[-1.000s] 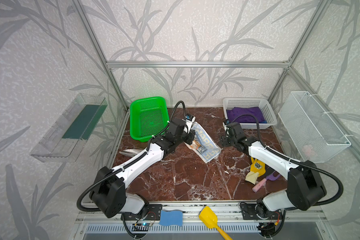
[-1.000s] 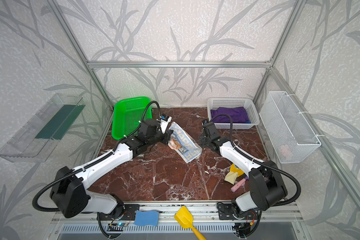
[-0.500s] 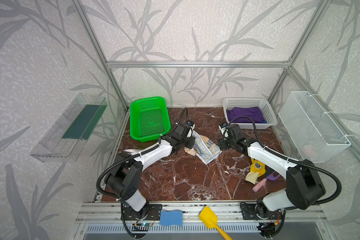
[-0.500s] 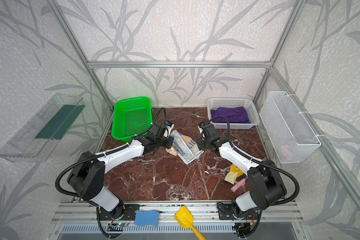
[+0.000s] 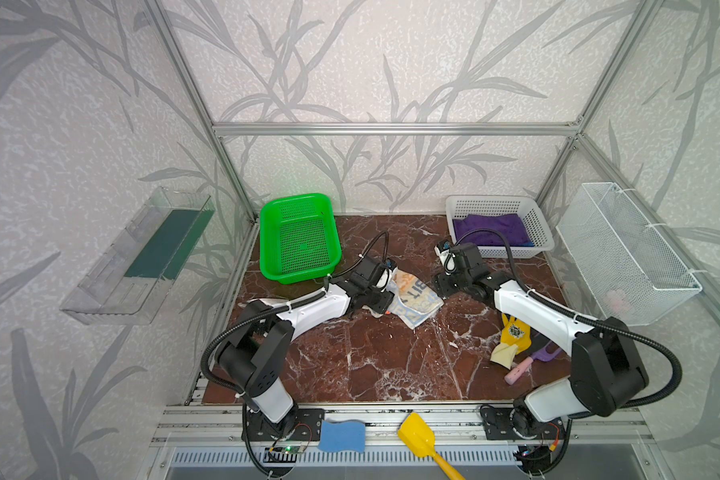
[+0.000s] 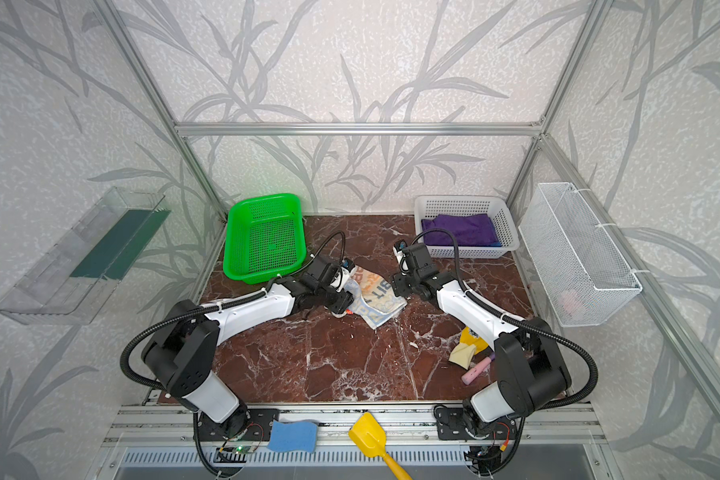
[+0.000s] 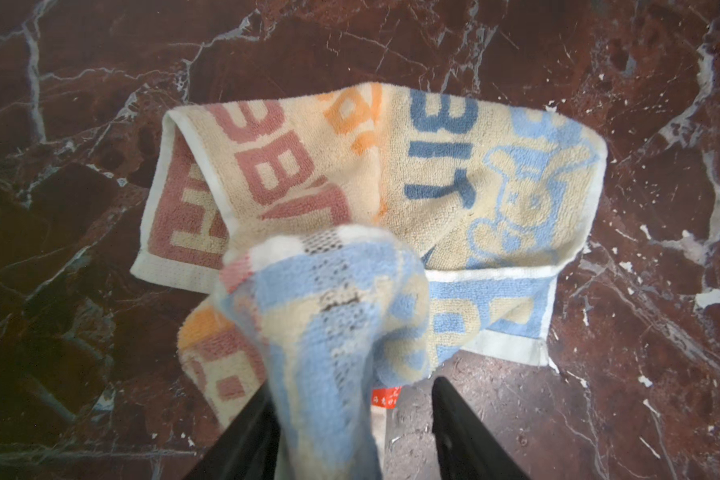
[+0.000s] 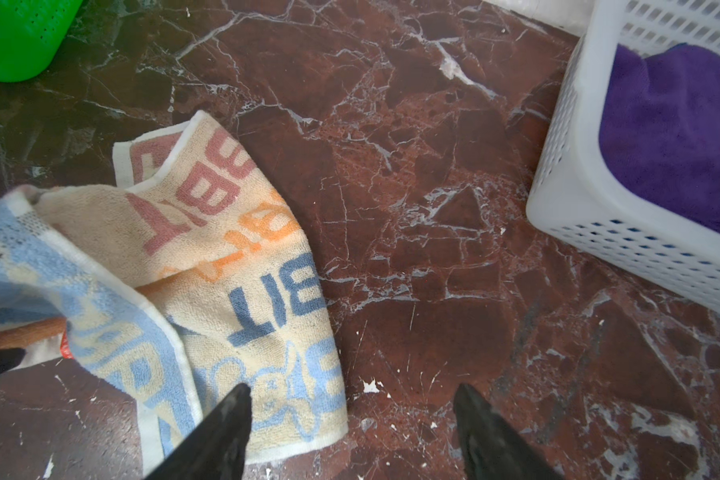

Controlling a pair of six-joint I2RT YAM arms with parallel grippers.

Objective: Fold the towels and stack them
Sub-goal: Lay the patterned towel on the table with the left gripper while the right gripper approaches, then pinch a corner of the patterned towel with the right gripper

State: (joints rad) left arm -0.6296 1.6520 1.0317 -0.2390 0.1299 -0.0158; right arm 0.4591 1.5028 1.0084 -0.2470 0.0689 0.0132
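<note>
Half of the printed towel (image 7: 433, 174) is doubled under itself on the marble table (image 5: 371, 357), so its lettering reads only in pieces. One raised fold blurs across my left claw (image 7: 350, 390), whose jaws stand apart around it without pinching. My right claw (image 8: 352, 388) hangs spread too, holding nothing, one finger over the towel's edge. The yellow glove (image 5: 514, 334) lies partly behind my right arm. The white basket (image 8: 578, 166) holds the purple towel (image 8: 674, 137); a blue sliver (image 5: 525, 244) shows beneath it, too small to name
</note>
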